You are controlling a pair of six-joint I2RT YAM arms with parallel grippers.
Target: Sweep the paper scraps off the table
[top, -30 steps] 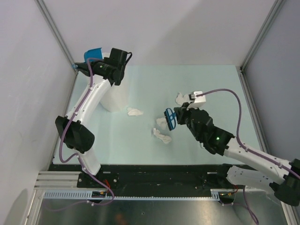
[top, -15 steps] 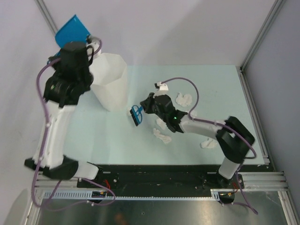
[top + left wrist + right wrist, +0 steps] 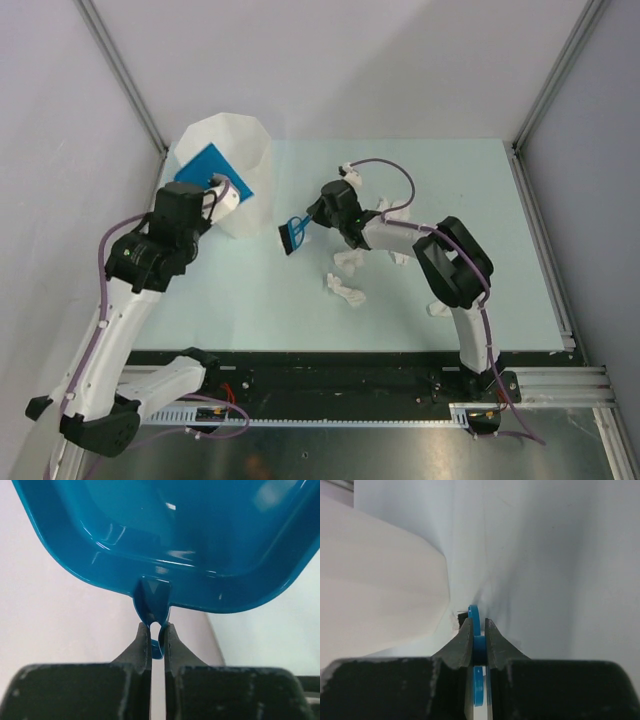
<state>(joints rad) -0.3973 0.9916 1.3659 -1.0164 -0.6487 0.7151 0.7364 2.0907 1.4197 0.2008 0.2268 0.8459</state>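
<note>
The crumpled white tissue-paper scraps [image 3: 345, 291] lay right of centre on the pale mint-green flat worktop [image 3: 480, 200], toward its near edge. The nearest wad ran long roughly along that edge, and another, to its left, ran long on a slant; the rest were lumpy, with no clear axis. The left gripper [image 3: 156, 630] was clamped on the tab of a glossy blue plastic dustpan [image 3: 175, 530], held above the white faceted bin [image 3: 240, 135] at the far-left corner. The right gripper [image 3: 477, 630] pinched a small blue brush [image 3: 292, 237] near the bin.
</note>
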